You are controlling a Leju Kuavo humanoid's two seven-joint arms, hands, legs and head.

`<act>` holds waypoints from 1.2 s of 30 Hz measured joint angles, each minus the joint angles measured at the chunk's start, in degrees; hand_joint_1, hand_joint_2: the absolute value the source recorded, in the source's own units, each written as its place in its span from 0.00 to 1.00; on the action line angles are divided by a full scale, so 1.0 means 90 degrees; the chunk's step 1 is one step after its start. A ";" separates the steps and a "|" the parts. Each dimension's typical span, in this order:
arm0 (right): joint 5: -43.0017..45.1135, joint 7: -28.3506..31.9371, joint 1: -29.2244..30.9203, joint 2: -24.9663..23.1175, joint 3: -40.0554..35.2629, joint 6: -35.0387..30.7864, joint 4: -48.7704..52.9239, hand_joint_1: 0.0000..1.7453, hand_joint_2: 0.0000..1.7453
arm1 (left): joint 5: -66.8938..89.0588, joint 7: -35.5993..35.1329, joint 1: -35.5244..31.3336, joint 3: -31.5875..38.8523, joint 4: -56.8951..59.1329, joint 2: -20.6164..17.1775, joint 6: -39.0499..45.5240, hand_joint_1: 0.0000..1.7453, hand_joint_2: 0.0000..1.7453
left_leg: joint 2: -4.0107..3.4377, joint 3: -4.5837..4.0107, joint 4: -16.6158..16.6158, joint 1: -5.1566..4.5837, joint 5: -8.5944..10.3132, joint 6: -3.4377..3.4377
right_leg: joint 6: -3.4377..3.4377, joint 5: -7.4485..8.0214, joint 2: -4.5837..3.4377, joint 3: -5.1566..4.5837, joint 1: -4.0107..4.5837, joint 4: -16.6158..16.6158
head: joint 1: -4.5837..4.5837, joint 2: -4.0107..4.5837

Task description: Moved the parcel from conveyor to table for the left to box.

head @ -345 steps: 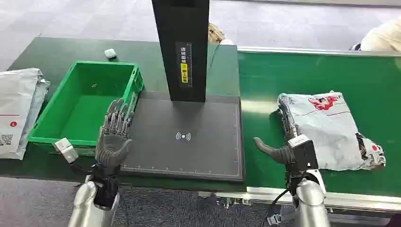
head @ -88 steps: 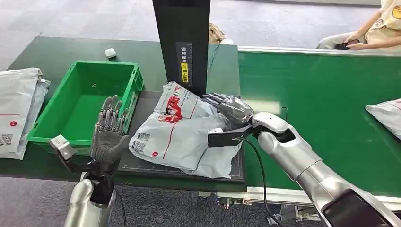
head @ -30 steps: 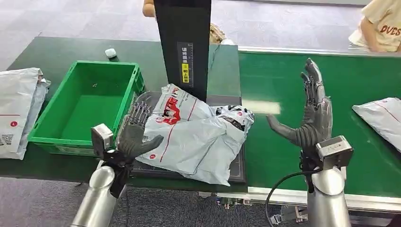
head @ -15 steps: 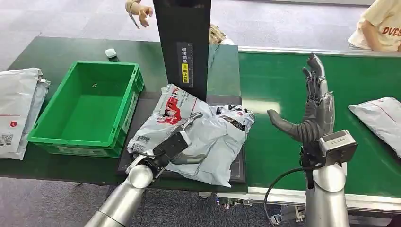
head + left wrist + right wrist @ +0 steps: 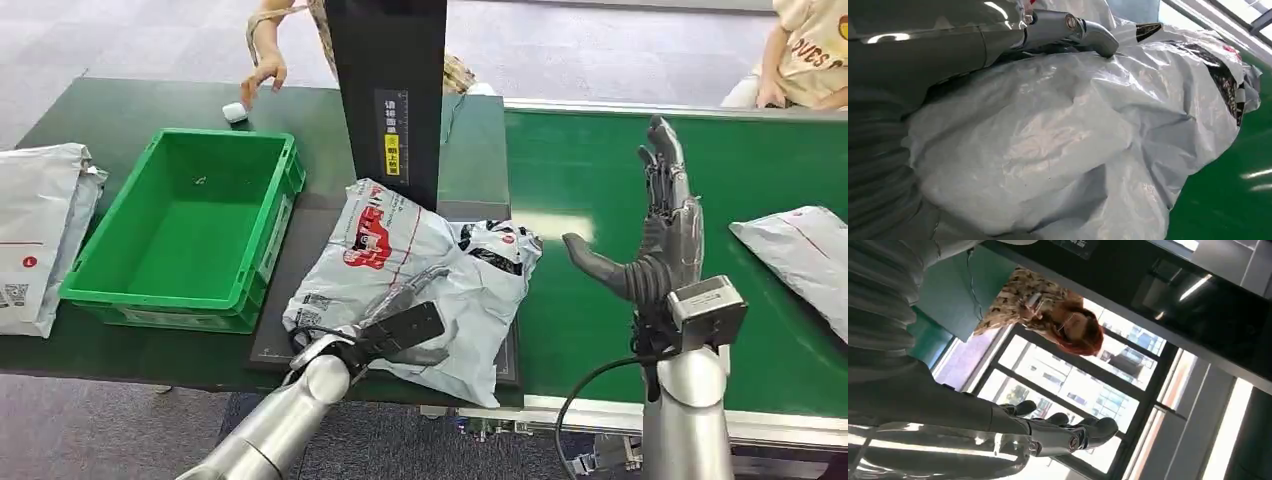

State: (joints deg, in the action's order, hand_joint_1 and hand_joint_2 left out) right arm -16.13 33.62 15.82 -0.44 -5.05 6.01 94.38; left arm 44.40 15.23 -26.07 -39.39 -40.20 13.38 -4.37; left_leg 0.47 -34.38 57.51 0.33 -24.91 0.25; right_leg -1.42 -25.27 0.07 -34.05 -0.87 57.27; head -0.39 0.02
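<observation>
Your left hand [image 5: 400,312] has slid onto the parcel [image 5: 420,265] and lies on its near side, fingers on the plastic; whether it grips, you cannot tell. The green box [image 5: 185,225] sits beyond that hand, to its left. Your right hand [image 5: 655,235] stays raised, spread wide and empty, so the handover looks done. The parcel's underside is hidden.
</observation>
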 measured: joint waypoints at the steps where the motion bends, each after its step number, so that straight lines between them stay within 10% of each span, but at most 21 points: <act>1: -0.0015 0.0002 -0.0005 -0.0002 0.0000 0.0000 -0.0007 0.00 1.00 | 0.0102 -0.0070 -0.0021 -0.0015 0.0044 0.0002 0.0012 0.00 1.00 | 0.0000 0.0001 0.0000 0.0000 0.0000 0.0000 | 0.0000 0.0000 0.0000 0.0001 0.0000 0.0000 | 0.0002 0.0000; 3: -0.0015 0.0012 -0.0033 -0.0019 0.0000 0.0000 -0.0015 0.00 1.00 | 0.0255 -0.0165 -0.0059 -0.0041 0.0153 0.0012 0.0027 0.01 1.00 | 0.0000 0.0002 0.0000 0.0000 0.0000 0.0000 | 0.0000 0.0000 0.0000 0.0002 0.0000 0.0000 | 0.0000 0.0000; 4: -0.0015 0.0019 -0.0042 -0.0034 0.0000 0.0002 -0.0015 0.00 1.00 | 0.0322 -0.0199 -0.0070 -0.0041 0.0192 0.0019 0.0029 0.21 1.00 | 0.0000 0.0002 0.0000 0.0000 0.0000 0.0000 | 0.0000 0.0000 0.0000 0.0002 0.0000 0.0000 | 0.0000 0.0000; 9: -0.0092 0.0019 -0.0059 -0.0095 0.0002 0.0005 -0.0015 0.00 1.00 | 0.0441 -0.0170 -0.0100 -0.0012 0.0313 0.0049 -0.0015 0.21 1.00 | 0.0000 0.0008 -0.0001 0.0000 0.0000 0.0000 | 0.0000 0.0000 0.0000 0.0008 0.0001 0.0000 | 0.0000 0.0000; 10: -0.0102 0.0019 -0.0065 -0.0102 0.0005 0.0005 -0.0015 0.00 1.00 | 0.0444 -0.0165 -0.0102 -0.0002 0.0318 0.0049 -0.0015 0.96 1.00 | 0.0000 0.0009 -0.0001 0.0000 0.0000 0.0000 | 0.0000 0.0000 0.0000 0.0008 0.0001 0.0000 | 0.0000 0.0000; 11: -0.0102 0.0019 -0.0073 -0.0107 0.0005 0.0005 -0.0015 0.00 1.00 | 0.0446 -0.0163 -0.0103 0.0012 0.0323 0.0049 -0.0015 1.00 1.00 | 0.0000 0.0011 -0.0001 0.0000 0.0000 0.0000 | 0.0000 0.0000 0.0000 0.0011 0.0001 0.0000 | 0.0000 0.0000; 36: 0.0073 0.0029 -0.0352 -0.0104 0.0262 0.0121 0.0211 0.00 1.00 | -0.0134 0.1421 0.0934 0.1381 -0.2456 -0.0299 0.2261 1.00 1.00 | -0.0003 0.0009 -0.0003 0.0003 -0.0002 -0.0002 | 0.0001 -0.0001 -0.0004 0.0006 0.0003 0.0001 | 0.0000 0.0000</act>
State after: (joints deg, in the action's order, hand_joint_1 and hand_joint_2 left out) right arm -15.47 33.88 12.64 -1.38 -2.69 7.10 96.28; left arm 43.19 28.02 -17.66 -26.95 -62.30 10.69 15.97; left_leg 0.45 -34.30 57.48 0.35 -24.93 0.23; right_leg -1.41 -25.28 0.03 -34.00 -0.85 57.28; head -0.39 0.02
